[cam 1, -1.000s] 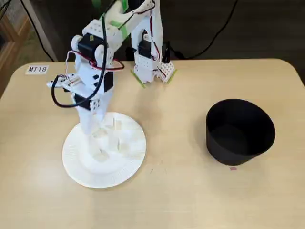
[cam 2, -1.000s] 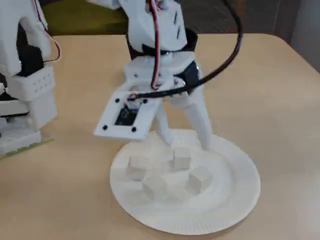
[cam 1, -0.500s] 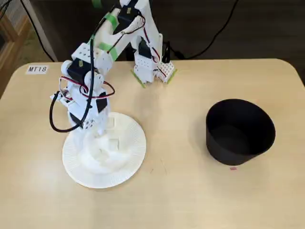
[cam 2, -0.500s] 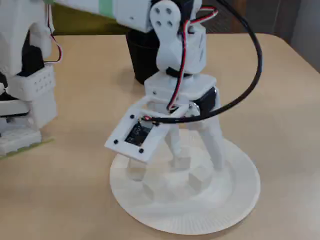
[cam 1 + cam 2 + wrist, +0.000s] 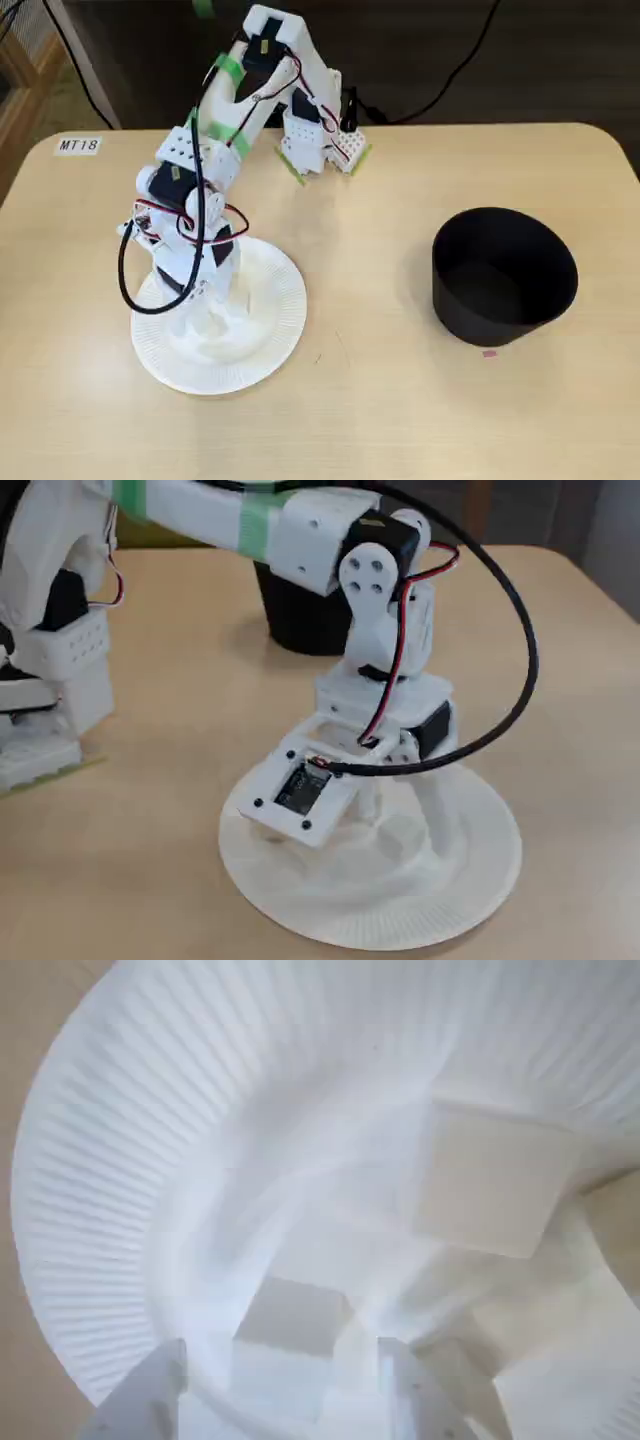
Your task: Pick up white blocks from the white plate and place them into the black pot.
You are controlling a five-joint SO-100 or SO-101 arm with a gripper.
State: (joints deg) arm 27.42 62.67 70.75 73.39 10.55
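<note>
The white plate (image 5: 270,330) lies on the left of the table, and its ribbed rim (image 5: 90,1210) fills the wrist view. My gripper (image 5: 207,303) is down on the plate, open. In the wrist view its fingers (image 5: 160,1390) straddle one white block (image 5: 290,1325), with a small gap on each side. A second white block (image 5: 490,1190) lies further ahead to the right. From the side, the gripper (image 5: 405,825) and its camera board hide most of the blocks. The black pot (image 5: 505,275) stands far to the right, upright, and shows behind the arm (image 5: 295,610).
The arm's base (image 5: 315,140) is clamped at the table's back edge with cables running off behind it. A label reading MT18 (image 5: 78,145) is stuck at the back left corner. Bare tabletop (image 5: 370,330) lies between plate and pot.
The arm has lowered, bringing the gripper from just above the blocks down onto the plate around a block. The pot has not moved.
</note>
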